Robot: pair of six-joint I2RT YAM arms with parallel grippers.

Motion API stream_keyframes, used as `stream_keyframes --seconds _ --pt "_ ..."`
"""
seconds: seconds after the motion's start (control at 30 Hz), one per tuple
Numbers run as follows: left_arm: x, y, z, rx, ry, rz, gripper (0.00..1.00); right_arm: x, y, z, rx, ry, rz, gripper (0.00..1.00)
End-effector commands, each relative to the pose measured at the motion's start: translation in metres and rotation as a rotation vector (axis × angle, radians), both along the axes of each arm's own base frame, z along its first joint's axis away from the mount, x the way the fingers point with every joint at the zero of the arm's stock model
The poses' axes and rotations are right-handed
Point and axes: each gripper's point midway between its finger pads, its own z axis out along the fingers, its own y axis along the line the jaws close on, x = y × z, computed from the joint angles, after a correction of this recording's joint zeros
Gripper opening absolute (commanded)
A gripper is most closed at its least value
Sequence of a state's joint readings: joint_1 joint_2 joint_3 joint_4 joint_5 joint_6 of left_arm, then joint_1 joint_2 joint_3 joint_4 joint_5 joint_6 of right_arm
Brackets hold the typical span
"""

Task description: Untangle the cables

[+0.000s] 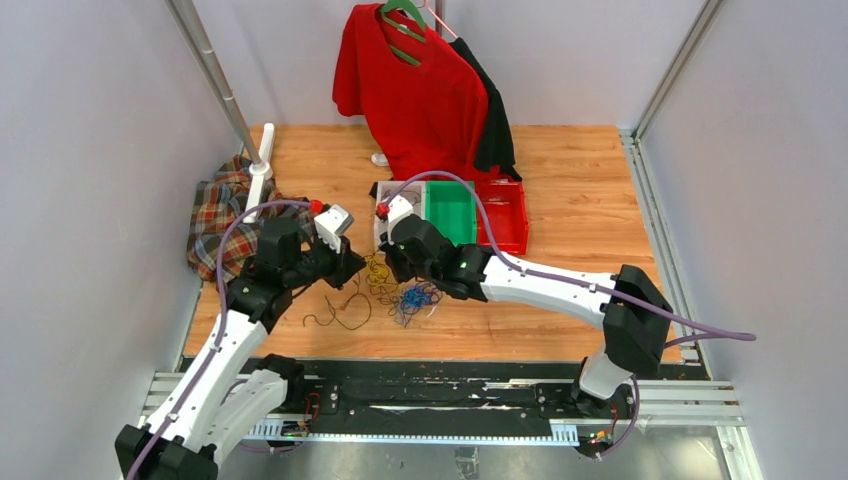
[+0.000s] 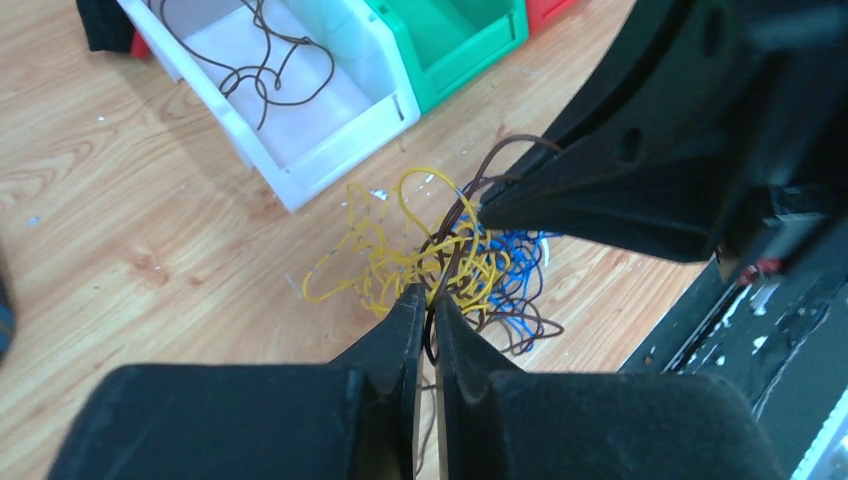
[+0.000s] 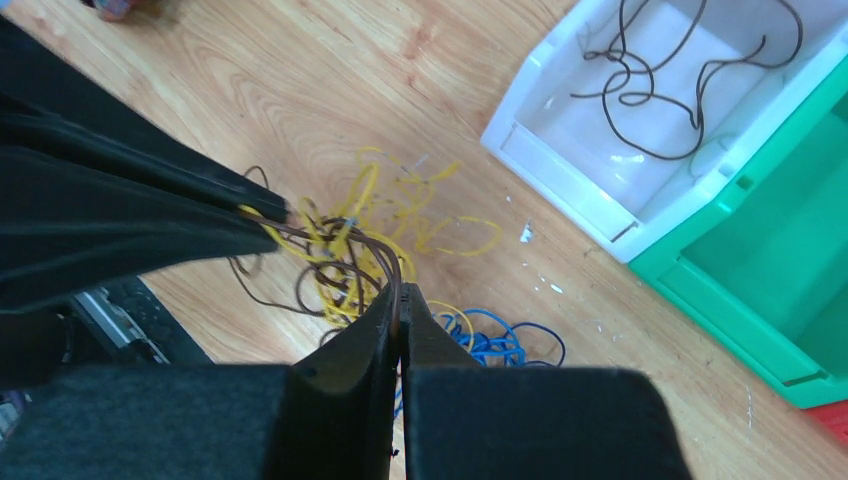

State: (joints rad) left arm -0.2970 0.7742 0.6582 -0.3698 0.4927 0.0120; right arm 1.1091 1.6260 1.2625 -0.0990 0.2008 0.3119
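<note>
The cables [image 1: 400,288] lie tangled on the wooden table between the two arms: yellow loops [image 2: 400,255], a blue bundle [image 2: 515,262] and a thin dark brown wire [image 2: 470,195]. My left gripper [image 2: 428,295] is pinched shut on the brown wire at the near edge of the tangle. My right gripper [image 3: 402,292] is shut on the same brown wire, which arches from it across to the left fingertips [image 3: 278,213]. In the top view, the left gripper [image 1: 355,268] and the right gripper [image 1: 388,262] face each other over the yellow loops.
A white bin [image 2: 300,150] holding a loose dark cable [image 3: 650,95] stands just behind the tangle, with a green bin [image 3: 770,290] and a red bin [image 1: 505,215] beside it. A red shirt [image 1: 415,90] hangs at the back. Plaid cloth [image 1: 215,215] lies at the left.
</note>
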Motion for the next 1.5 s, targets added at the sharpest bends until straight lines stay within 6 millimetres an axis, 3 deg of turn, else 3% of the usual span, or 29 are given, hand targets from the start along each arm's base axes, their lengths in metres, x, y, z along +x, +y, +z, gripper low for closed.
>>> stream_keyframes --seconds 0.0,0.27,0.53,0.67,0.93,1.0,1.1,1.27,1.47 --pt "0.002 0.008 0.013 0.072 -0.064 -0.007 0.07 0.008 -0.016 -0.016 -0.016 0.026 -0.022 0.01" --pt "0.004 0.011 0.040 0.101 -0.121 -0.023 0.01 0.015 -0.037 -0.041 -0.068 0.041 -0.034 0.01" --pt "-0.004 0.014 0.109 0.087 -0.235 -0.026 0.01 0.007 -0.060 -0.078 -0.126 0.076 -0.044 0.01" --pt "-0.013 0.017 0.133 0.103 -0.285 -0.045 0.01 0.006 -0.073 -0.086 -0.140 0.086 -0.070 0.01" --pt "-0.025 0.031 0.144 0.219 -0.360 -0.077 0.01 0.012 -0.109 -0.086 -0.081 0.120 -0.148 0.01" --pt "-0.032 0.026 0.138 0.204 -0.330 -0.116 0.01 0.008 -0.100 -0.070 -0.020 0.100 -0.085 0.05" --pt "-0.038 0.018 0.130 0.168 -0.291 -0.155 0.00 0.003 -0.082 -0.033 0.096 0.043 -0.003 0.34" --pt "-0.040 0.013 0.129 0.145 -0.267 -0.181 0.01 -0.017 -0.046 0.047 0.311 -0.123 0.172 0.62" --pt "-0.044 0.010 0.127 0.135 -0.243 -0.199 0.00 -0.041 -0.012 0.120 0.456 -0.267 0.293 0.65"
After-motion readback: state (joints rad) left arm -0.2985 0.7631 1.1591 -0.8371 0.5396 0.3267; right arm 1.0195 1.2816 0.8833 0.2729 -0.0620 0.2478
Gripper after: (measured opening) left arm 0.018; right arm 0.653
